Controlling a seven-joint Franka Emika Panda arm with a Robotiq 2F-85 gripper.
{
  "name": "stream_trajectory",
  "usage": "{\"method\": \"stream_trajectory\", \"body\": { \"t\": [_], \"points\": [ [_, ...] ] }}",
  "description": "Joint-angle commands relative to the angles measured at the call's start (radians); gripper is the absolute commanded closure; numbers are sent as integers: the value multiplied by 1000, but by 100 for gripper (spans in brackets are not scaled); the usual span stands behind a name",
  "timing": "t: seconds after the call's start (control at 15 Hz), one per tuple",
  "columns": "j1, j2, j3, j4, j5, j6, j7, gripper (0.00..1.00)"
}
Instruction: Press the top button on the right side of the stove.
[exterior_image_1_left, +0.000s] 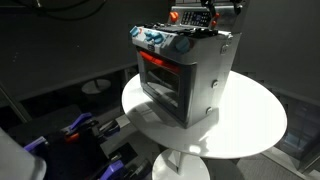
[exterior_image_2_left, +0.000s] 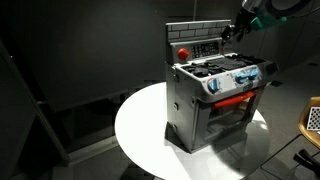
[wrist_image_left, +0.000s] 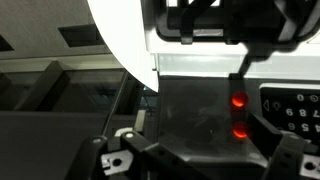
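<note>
The stove is a small silver-grey toy box with a red-trimmed oven window, blue front knobs and a grey back panel; it stands on a round white table and shows in both exterior views. My gripper hovers just above the stove's back panel at its top corner. In the wrist view the gripper looks open and empty. Right in front of it, the grey side of the stove shows two glowing red buttons, one above the other. A dark keypad lies next to them.
The white table has bare surface around the stove and a rim close to the stove's side. Dark floor and low shelving surround it. Blue and dark equipment sits low near the table.
</note>
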Motion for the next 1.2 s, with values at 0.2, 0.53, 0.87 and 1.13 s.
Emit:
{"method": "stream_trajectory", "body": {
  "t": [0.2, 0.53, 0.87, 1.13],
  "points": [
    [16, 19, -28, 41, -62, -32, 57, 0],
    [-2, -60, -7, -2, 36, -171, -57, 0],
    [-19, -148, 0, 1, 177, -388, -221, 0],
    [-25, -219, -4, 18, 214, -621, -291, 0]
  ]
}}
